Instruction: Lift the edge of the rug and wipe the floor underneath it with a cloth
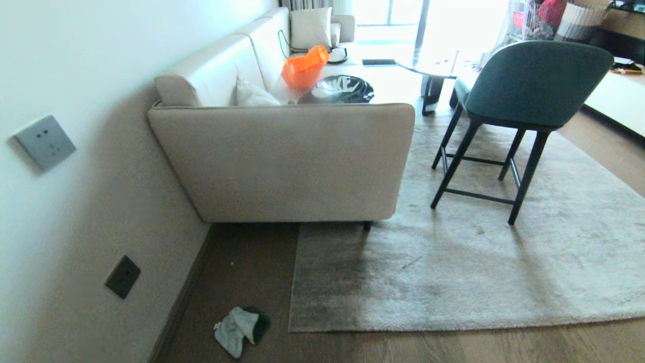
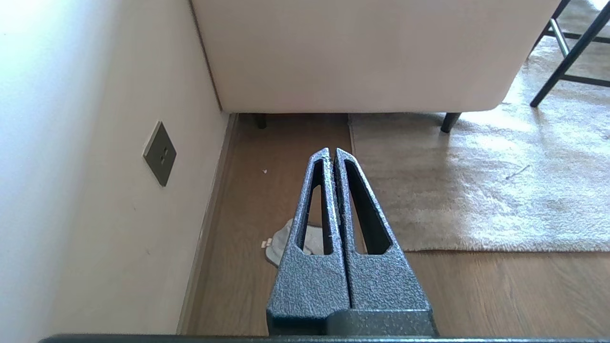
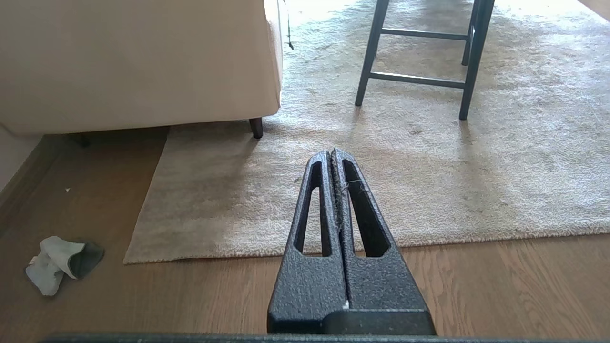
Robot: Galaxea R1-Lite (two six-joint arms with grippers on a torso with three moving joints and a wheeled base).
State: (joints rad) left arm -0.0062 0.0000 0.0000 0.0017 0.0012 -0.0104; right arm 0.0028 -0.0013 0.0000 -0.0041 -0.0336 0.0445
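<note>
Rug edge (image 1: 453, 325) flat on the floor (image 1: 453, 348), straight and hemmed, running along the near side of the light grey-beige rug; not lifted. Near-left corner of the rug lying just short of the cloth (image 1: 241, 330). Cloth crumpled on bare brown planks between that corner and the wall's skirting, apart from both (pale grey-white outside, a darker fold showing within). Seen again in the right wrist view as a small heap (image 3: 59, 262) off to the side of the rug corner.

Left pincer (image 2: 332, 153) closed tight, fingers pressed together, holding nothing, poised above the floor strip with the cloth partly hidden behind it. Right pincer (image 3: 332, 153) likewise closed and empty, a few stray fibres clinging between its fingers, hanging over the rug edge.

Further out: beige sofa (image 1: 282, 161) standing with one end leg on the rug, orange bag (image 1: 304, 68) on its seat. Green-backed chair (image 1: 529, 85) on dark legs, standing on the rug. Dark socket plate (image 1: 122, 276) low on the wall.
</note>
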